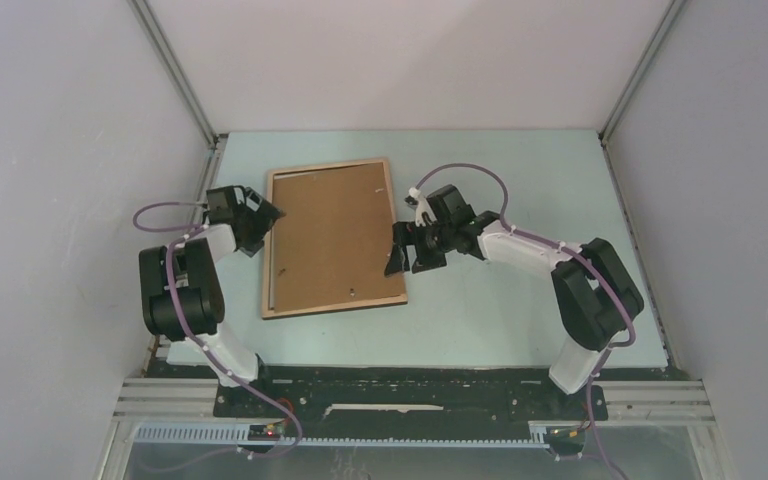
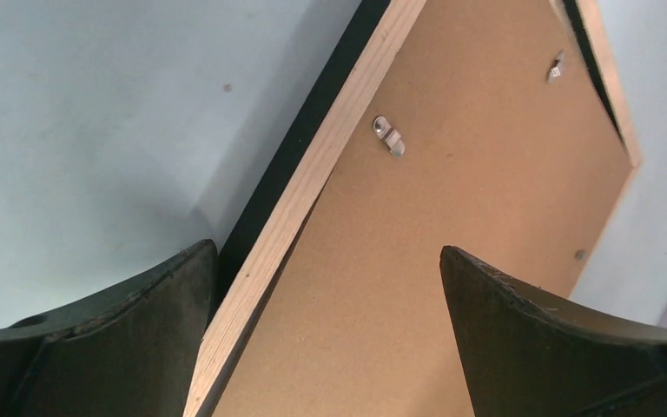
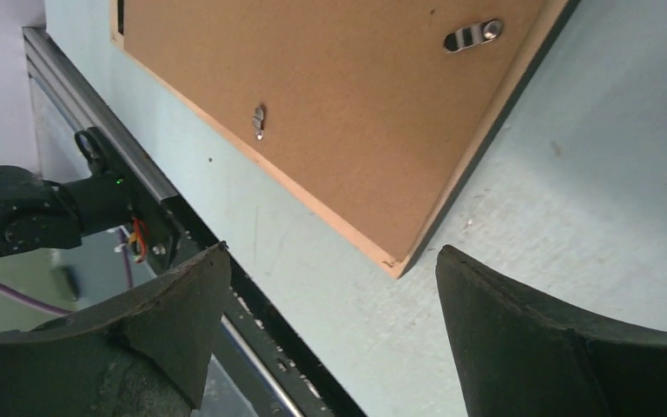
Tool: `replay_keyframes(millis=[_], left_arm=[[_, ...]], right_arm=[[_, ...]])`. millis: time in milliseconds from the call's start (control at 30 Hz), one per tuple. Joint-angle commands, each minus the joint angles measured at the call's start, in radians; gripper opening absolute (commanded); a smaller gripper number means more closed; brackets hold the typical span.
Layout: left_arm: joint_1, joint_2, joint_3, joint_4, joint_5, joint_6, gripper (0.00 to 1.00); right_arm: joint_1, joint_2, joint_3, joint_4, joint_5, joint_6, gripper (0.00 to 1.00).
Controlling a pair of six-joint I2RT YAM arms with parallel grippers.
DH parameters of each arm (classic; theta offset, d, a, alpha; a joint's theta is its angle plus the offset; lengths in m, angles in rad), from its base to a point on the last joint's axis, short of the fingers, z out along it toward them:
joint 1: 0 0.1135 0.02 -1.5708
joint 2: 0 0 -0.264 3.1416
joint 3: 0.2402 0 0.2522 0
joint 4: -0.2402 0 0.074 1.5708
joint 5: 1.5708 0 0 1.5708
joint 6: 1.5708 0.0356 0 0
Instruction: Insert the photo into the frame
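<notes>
The frame (image 1: 266, 250) lies back up on the pale table, light tan rails around a brown backing board (image 1: 330, 235) held by small metal clips (image 2: 389, 136). No photo shows in any view. My left gripper (image 1: 272, 215) is open at the frame's left rail (image 2: 313, 174), one finger outside the black outer edge, the other over the board (image 2: 452, 200). My right gripper (image 1: 400, 255) is open at the frame's right side; in its wrist view the near right corner (image 3: 395, 261) lies just beyond the open gripper (image 3: 334, 256), with bare table between the fingers.
White enclosure walls (image 1: 80, 150) close in the table on the left, right and back. A black and aluminium rail (image 3: 191, 226) runs along the near table edge. Two more clips (image 3: 472, 35) sit on the board near its right rail.
</notes>
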Motion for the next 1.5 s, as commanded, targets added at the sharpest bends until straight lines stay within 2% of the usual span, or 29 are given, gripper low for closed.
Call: replay_keyframes(millis=[0, 133, 200, 333, 533, 733, 800, 900, 1167, 1333, 1467], left_arm=[[0.000, 0.042, -0.033, 0.143, 0.154, -0.039, 1.00], [-0.009, 0.118, -0.027, 0.231, 0.274, -0.093, 1.00], [-0.024, 0.149, -0.023, 0.274, 0.331, -0.133, 0.99], [-0.077, 0.167, -0.015, 0.325, 0.381, -0.178, 0.99], [-0.125, 0.126, -0.001, 0.283, 0.322, -0.156, 0.99], [-0.126, 0.107, -0.019, 0.286, 0.291, -0.159, 0.99], [-0.127, 0.094, -0.032, 0.291, 0.285, -0.163, 0.99], [-0.129, 0.071, -0.067, 0.315, 0.273, -0.188, 1.00], [-0.188, -0.009, -0.186, 0.385, 0.271, -0.286, 1.00], [-0.236, -0.067, -0.268, 0.419, 0.265, -0.298, 1.00], [-0.245, -0.099, -0.288, 0.420, 0.248, -0.277, 1.00]], right_arm=[[0.008, 0.023, -0.009, 0.030, -0.030, 0.123, 0.92], [-0.007, 0.029, -0.042, 0.078, -0.024, 0.151, 0.91], [-0.026, 0.019, -0.069, 0.091, -0.002, 0.158, 0.99], [-0.106, -0.020, -0.169, 0.196, -0.074, 0.203, 1.00], [-0.150, -0.088, -0.220, 0.122, 0.004, 0.149, 0.99], [-0.142, -0.117, -0.239, 0.122, 0.017, 0.181, 0.83], [-0.131, -0.139, -0.247, 0.116, 0.045, 0.186, 0.81], [-0.106, -0.164, -0.251, 0.106, 0.074, 0.186, 0.81], [-0.074, -0.118, -0.249, 0.210, 0.002, 0.239, 0.84], [-0.049, -0.202, -0.248, 0.062, 0.107, 0.125, 0.90], [0.037, -0.224, -0.229, -0.039, 0.187, 0.095, 0.91]])
